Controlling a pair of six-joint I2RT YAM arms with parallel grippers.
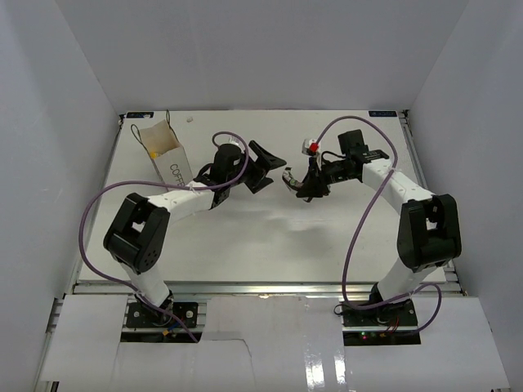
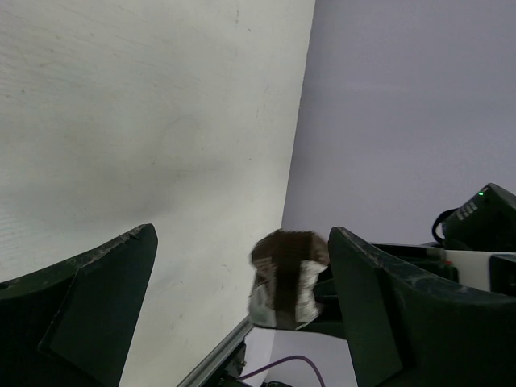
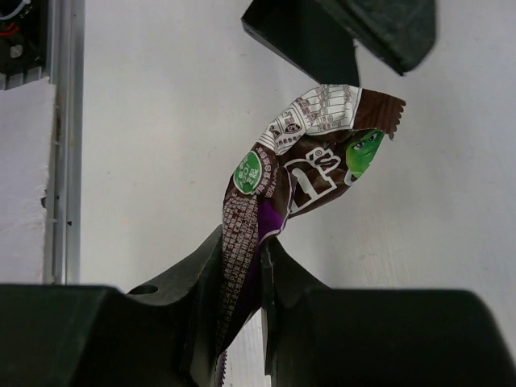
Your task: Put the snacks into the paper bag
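My right gripper [image 3: 242,262] clenches the dark brown packet [image 3: 310,165], its tail hidden between my fingers [image 3: 189,286], long axis pointing outward; my left gripper [image 2: 242,242] gapes wide.

Dark brown packet [image 3: 310,173], lower end unseen inside right pincer [image 3: 242,250]; purple sliver [image 3: 270,219] perhaps another packet.

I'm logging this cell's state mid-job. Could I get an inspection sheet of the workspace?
Surface: white table, faint arm shadows.
Job's things: paper bag far left, mouth open, something yellow inside; dark brown packet held in the air, a purple layer in the same grip.
Clutter: pale speck near the far edge; red-and-white item by the right arm, unidentifiable.
Grippers: left gripper open, empty, facing the packet; right gripper shut on the dark brown packet.
Cables: purple cables loop off both arms.
Surroundings: white walls on three sides.
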